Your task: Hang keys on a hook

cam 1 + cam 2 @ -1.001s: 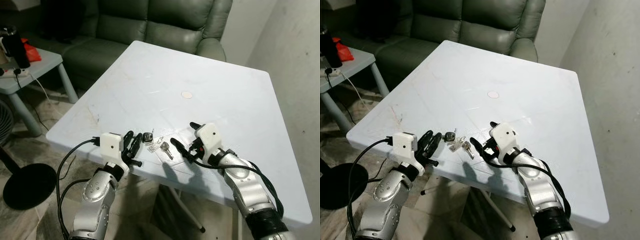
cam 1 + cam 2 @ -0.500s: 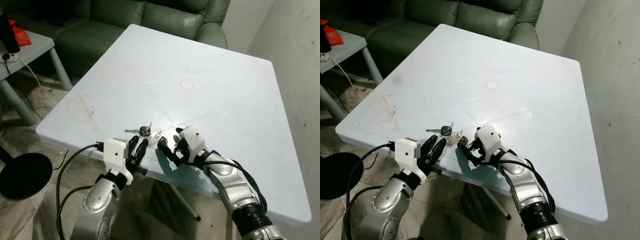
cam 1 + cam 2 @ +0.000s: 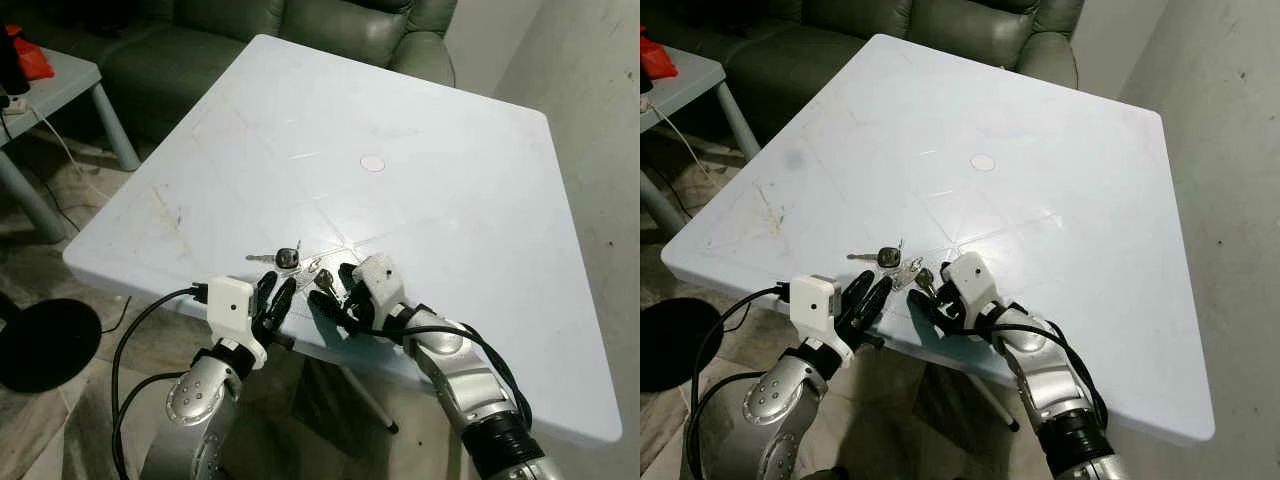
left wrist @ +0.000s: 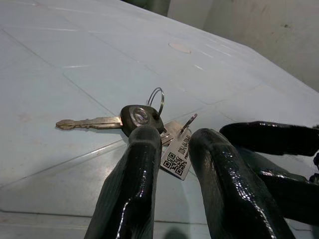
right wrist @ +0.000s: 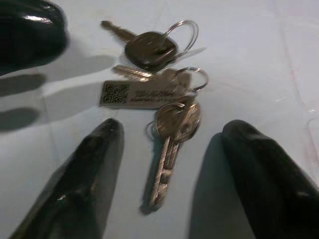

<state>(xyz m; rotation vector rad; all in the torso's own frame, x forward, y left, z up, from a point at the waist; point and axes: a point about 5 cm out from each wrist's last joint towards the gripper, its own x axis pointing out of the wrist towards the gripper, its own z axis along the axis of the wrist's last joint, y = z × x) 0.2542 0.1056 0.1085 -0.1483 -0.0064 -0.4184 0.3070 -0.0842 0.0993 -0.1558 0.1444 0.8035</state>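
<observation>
We find a bunch of metal keys (image 3: pixel 300 263) lying flat on a pale blue-white square plastic table (image 3: pixel 420 120), close to the table's near edge. The bunch holds a black-headed key (image 4: pixel 124 119) with its silver blade pointing away from the rest, a silver tag printed with a QR code (image 5: pixel 142 93), wire rings, and a plain silver key (image 5: pixel 172 144).

We note the right gripper (image 5: pixel 169 164) resting low over the table, its two black fingers (image 5: pixel 89 174) spread apart, one on each side of the plain silver key. The fingertips sit on or just above the surface; we cannot tell whether they touch the key itself. Nothing is clamped between them.

We note the left gripper (image 3: pixel 273 300) at the table's near edge, just beside the bunch. Its two black fingers (image 4: pixel 137 179) are parted by a narrow gap, with the QR tag showing beyond that gap. They hold nothing. In the left wrist view the right gripper's dark fingers lie close to the right of the keys.

Further off we record a small round disc (image 3: pixel 372 162) near the table's centre, a dark green leather sofa (image 3: pixel 330 25) behind the table, a grey side table (image 3: pixel 60 85) to the robot's left, and a black round stand base (image 3: pixel 45 340) on the floor.
</observation>
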